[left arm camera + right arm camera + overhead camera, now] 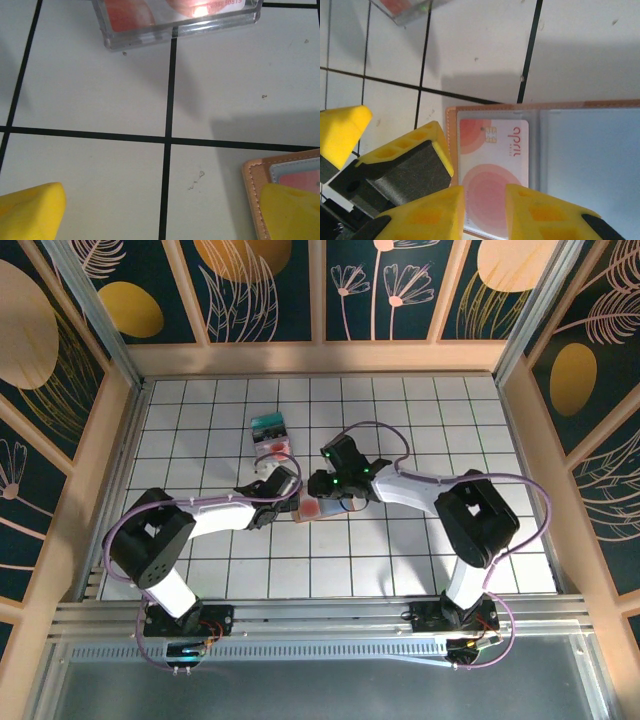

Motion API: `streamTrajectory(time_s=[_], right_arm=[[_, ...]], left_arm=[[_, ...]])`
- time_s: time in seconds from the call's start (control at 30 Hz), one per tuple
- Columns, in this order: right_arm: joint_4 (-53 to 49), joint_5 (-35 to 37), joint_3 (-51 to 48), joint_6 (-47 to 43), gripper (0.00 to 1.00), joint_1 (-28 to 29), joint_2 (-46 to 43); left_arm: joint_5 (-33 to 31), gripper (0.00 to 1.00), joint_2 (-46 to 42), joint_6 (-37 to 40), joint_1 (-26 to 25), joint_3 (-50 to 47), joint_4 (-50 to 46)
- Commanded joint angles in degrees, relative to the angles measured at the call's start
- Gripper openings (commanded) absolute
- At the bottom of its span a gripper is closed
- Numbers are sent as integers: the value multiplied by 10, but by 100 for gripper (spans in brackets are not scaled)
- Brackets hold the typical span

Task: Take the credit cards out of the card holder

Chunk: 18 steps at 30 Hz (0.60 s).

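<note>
**Item:** card holder (590, 160), lying open and flat near the middle of the desk (90, 90). Book-form rectangle with a tan stitched leather-like rim and smooth grey-blue pockets.

**Contents:** red-and-white card (492, 150) of thin glossy plastic, with rounded corners and a gold chip. It sits in the holder's 9 o'clock pocket.

**Right claw** (485, 200): at 1 o'clock of that card, yellow tips drawn narrow over its far edge. Whether they actually pinch it, I cannot tell.

**Left claw** (160, 212): spread wide, gripping nothing. One fingertip (292, 212) rests on the holder's 9 o'clock corner.

**Elsewhere:** clear-edged red-and-white piece (180, 22) at 11 o'clock of the holder, possibly a card already out.

**Risks:**
- The slick plastic may slip from a shallow pinch.
- A snug pocket may drag the light holder along if the resting fingertip lifts.
- The tips may catch the pocket's lip instead of the card.
</note>
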Motion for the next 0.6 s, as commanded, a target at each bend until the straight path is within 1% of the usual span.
streamTrajectory(time_s=[0.0,0.27,0.37,0.57], right_arm=[[-37,-6,30,-13,27,12,23],[-60,-4,42,-13,26,13,57],[-65,3,41,-9,26,12,62],[-54,-6,24,4,24,0,62]], left_arm=[[12,99,13,-15,5,-9,9],[8,99,21,-13,5,-19,-5],[7,99,21,-14,5,-25,-7],[3,99,21,-14,5,-26,-11]])
